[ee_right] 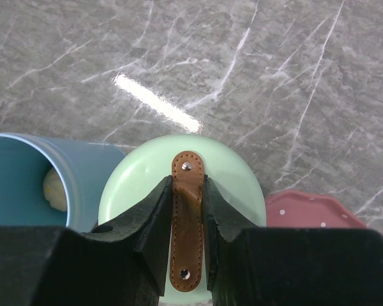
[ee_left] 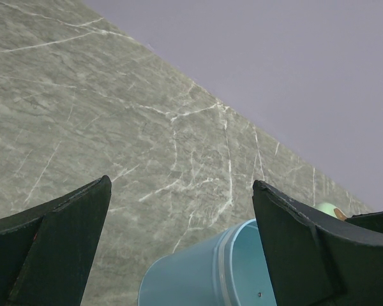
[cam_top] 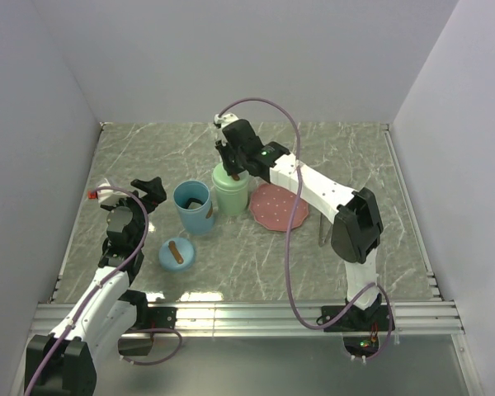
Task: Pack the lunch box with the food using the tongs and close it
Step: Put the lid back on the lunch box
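Fingers [ee_right: 150, 223] of the right end effector [ee_right: 187, 191] are clenched on the brown leather strap [ee_right: 187, 166] atop the green lid [ee_right: 137, 185], which sits on its green tub [cam_top: 229, 196] just beside the open blue tub [ee_right: 25, 172]; a tan bun [ee_right: 54, 189] lies inside that blue one. Released and spread wide, the left end effector [ee_left: 182, 183] hangs over the tabletop [ee_left: 83, 108] just left of the blue tub, touching nothing. The blue lid [cam_top: 176, 252] lies flat in front of its tub, and the slim grey tongs [cam_top: 321, 235] lie on the tabletop just right of the pink plate [cam_top: 279, 206], partly hidden by the right arm.
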Robot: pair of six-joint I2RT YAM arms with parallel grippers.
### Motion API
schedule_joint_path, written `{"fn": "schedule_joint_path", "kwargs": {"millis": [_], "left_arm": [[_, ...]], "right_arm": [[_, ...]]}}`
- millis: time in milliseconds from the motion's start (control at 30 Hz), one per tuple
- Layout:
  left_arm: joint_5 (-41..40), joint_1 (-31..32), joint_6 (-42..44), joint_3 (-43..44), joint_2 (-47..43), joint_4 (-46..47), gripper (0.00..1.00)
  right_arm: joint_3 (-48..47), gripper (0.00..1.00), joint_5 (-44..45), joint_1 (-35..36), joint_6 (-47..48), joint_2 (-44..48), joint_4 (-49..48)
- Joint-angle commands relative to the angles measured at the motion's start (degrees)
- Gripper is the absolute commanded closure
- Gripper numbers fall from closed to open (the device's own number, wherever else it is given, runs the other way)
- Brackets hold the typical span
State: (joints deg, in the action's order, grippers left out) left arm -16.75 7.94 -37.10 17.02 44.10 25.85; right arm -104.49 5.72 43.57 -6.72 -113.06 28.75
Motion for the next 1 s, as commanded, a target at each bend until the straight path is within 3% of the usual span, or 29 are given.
{"fn": "schedule_joint_path", "kwargs": {"millis": [0, 800, 967], "left_arm": [[0.93, -0.12, 0.28, -0.23, 0.02, 2.63, 0.01], [1.02, -0.12, 0.28, -0.23, 0.02, 2.63, 0.01], [1.28, -0.12, 0.28, -0.23, 0.03, 2.72, 0.01]], "right_arm": [[1.39, 0.97, 1.31, 1.69, -0.31, 3.28, 0.43], [2.54, 0.97, 4.74, 3.45, 1.89, 5.04, -3.44], [0.61, 0.97, 10.35, 3.45, 1.63, 3.02, -3.35]]}}
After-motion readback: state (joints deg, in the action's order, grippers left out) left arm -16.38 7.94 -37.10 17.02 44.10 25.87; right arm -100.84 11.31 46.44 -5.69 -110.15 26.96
